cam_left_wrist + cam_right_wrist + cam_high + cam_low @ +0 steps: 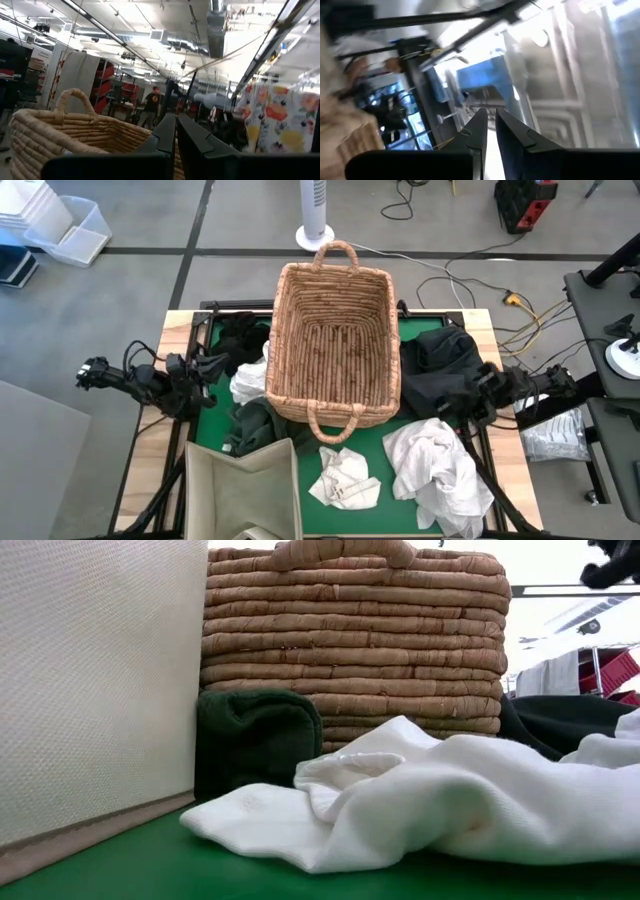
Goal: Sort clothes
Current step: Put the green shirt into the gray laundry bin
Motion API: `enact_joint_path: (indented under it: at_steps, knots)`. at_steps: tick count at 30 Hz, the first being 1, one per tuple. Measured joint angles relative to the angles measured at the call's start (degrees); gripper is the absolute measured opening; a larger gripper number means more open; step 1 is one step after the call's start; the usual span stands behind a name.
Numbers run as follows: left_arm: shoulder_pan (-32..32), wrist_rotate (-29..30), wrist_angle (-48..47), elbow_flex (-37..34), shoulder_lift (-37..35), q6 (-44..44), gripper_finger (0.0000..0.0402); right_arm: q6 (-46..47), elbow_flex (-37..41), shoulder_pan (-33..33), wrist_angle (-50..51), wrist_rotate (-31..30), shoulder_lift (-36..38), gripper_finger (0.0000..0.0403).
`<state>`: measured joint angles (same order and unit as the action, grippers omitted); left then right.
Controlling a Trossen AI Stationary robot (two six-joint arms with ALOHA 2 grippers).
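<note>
Two pincers are mine, and neither holds anything: the left gripper (pixel 175 132) waits at the table's left edge beside the dark clothes there, and the right gripper (pixel 489 131) sits at the right edge; on each, the two fingers are drawn almost together with only a slit between.

Between my pincers stands the wicker basket (pixel 335 345), largest of all, stiff coiled weave, rectangular, looped handles, nothing in it as far as I can see. Just under my right pincer lies a heap of black clothes (pixel 445 370), limp and bulky. Nearer the front from it, the big white garment (pixel 440 470) sprawls in thick soft folds. The beige fabric bin (pixel 245 485) stands at the front left, flat-walled. A dark green piece (pixel 255 740) bunches against the basket's front. Smallest is the crumpled white cloth (pixel 345 480).

To do this well, I judge I should open wide, come down on one raised fold, and lift a single garment clear.
</note>
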<state>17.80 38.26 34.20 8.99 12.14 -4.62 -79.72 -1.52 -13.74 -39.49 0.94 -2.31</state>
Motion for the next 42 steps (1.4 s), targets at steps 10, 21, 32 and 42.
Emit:
enact_joint_path:
  at_steps: [10, 21, 32, 42]
  knots:
    - [0.0, -3.3, -15.0, 16.6, 11.9, -1.0, 0.0000, 18.0, -0.1, 0.0, -2.8, -16.2, -0.1, 0.0031]
    - [1.1, -7.2, -25.0, 33.1, 27.8, -5.4, 0.0000, 52.1, -11.6, 0.0, 6.8, -38.0, -5.3, 0.0031]
    - [8.0, -5.7, -29.7, 48.9, 44.1, -8.4, 0.0000, 66.3, -32.1, 0.0, 40.8, -23.5, -12.3, 0.0031]
    - [15.7, 4.3, -39.2, 62.5, 57.1, -7.2, 0.0000, 78.8, -41.0, 0.0, 55.7, -23.4, -14.8, 0.0031]
